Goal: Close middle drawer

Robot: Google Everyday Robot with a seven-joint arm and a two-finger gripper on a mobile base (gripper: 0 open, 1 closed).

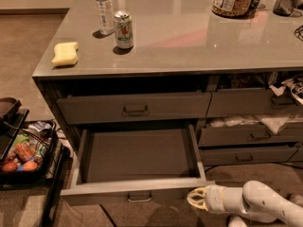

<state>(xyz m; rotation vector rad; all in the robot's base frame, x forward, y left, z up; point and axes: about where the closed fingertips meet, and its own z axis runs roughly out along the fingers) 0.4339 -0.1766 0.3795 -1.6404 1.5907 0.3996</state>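
I see the wide dark-grey middle drawer [102, 191] standing pulled out below the grey countertop [189, 41]. My cream end effector [197, 198] sits just beside the drawer's near right corner, and it is closed.

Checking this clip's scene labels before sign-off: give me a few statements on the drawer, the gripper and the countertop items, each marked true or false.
1. The middle drawer is pulled out and its interior is bare. True.
2. The gripper is at the drawer's loop handle. False: it is low by the right end of the drawer front, well to the right of the handle.
3. A soda can stands upright on the countertop next to a water bottle. True.
4. The yellow sponge lies inside the middle drawer. False: it lies on the countertop near its left edge.
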